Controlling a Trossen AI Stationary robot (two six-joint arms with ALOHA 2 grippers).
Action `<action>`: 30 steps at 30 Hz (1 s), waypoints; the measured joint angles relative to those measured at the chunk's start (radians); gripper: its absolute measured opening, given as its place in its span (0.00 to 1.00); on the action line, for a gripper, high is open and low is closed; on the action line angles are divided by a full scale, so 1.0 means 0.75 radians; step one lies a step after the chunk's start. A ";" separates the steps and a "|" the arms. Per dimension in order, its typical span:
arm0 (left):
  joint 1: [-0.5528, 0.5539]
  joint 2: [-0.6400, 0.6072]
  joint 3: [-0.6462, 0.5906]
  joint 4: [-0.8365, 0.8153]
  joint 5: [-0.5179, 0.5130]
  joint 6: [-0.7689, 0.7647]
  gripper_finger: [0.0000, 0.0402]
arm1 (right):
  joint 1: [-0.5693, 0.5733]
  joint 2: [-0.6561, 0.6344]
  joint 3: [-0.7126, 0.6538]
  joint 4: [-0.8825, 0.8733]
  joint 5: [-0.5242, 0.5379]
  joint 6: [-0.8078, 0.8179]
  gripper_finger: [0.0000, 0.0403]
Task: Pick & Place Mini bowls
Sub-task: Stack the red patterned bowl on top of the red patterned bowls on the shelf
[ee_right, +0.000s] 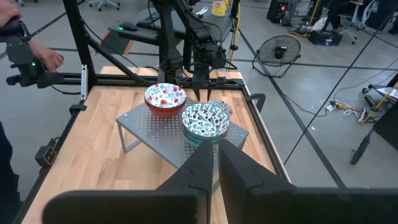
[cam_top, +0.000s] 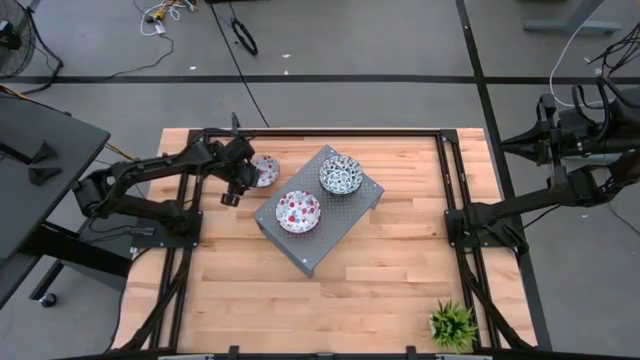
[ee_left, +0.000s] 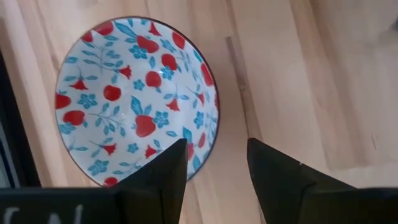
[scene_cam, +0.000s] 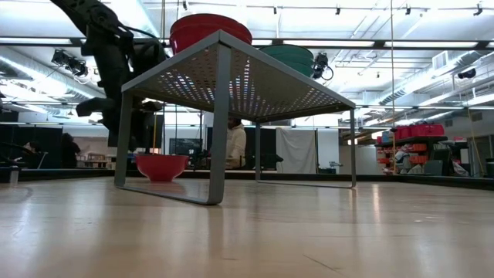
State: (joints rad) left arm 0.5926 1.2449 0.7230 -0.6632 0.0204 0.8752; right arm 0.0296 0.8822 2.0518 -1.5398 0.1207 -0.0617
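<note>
One red-patterned mini bowl [cam_top: 265,170] [ee_left: 134,99] [scene_cam: 160,166] rests on its base on the wooden table, beside the grey perforated metal stand [cam_top: 320,235]. On the stand sit a red-patterned bowl [cam_top: 298,211] [ee_right: 165,98] and a teal-patterned bowl [cam_top: 341,175] [ee_right: 205,119]; whether more bowls are stacked under them cannot be told. My left gripper [cam_top: 248,180] [ee_left: 216,144] is open above the table bowl's rim, one finger over the bowl's inside, the other over bare wood. My right gripper [ee_right: 216,149] [cam_top: 490,215] waits shut at the table's right edge.
The stand's legs [scene_cam: 218,154] rise close to the table bowl, toward the table's right. A black frame rail [cam_top: 320,130] runs along the far edge. A small potted plant [cam_top: 452,325] stands at the near right corner. A person's hand [ee_right: 46,59] shows beyond the table.
</note>
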 joint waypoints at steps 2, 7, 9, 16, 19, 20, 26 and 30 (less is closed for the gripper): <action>0.000 0.000 -0.007 0.033 0.000 0.000 0.43 | 0.000 0.000 0.000 0.000 0.000 0.000 0.07; 0.000 0.035 -0.015 0.096 0.001 0.000 0.43 | 0.000 0.000 0.000 0.000 0.000 0.000 0.07; 0.000 0.068 -0.015 0.098 0.001 0.000 0.43 | 0.000 0.000 0.000 0.000 0.000 0.000 0.07; -0.001 0.200 -0.014 0.101 -0.021 0.000 0.43 | 0.000 0.000 0.000 0.000 0.000 0.000 0.07; -0.001 0.227 -0.013 0.104 -0.075 0.000 0.43 | 0.000 0.000 0.000 0.000 0.000 0.000 0.07; -0.002 0.232 -0.013 0.104 -0.090 0.000 0.43 | 0.000 0.000 0.000 0.000 0.000 0.000 0.07; -0.002 0.234 -0.013 0.102 -0.114 -0.017 0.43 | 0.000 0.000 0.000 -0.001 0.000 0.000 0.07; -0.010 0.234 -0.013 0.102 -0.138 -0.052 0.43 | 0.000 0.000 0.001 -0.001 0.000 0.000 0.07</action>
State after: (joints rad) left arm 0.5850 1.4208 0.7136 -0.5867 -0.0828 0.8360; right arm 0.0296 0.8822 2.0521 -1.5402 0.1207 -0.0616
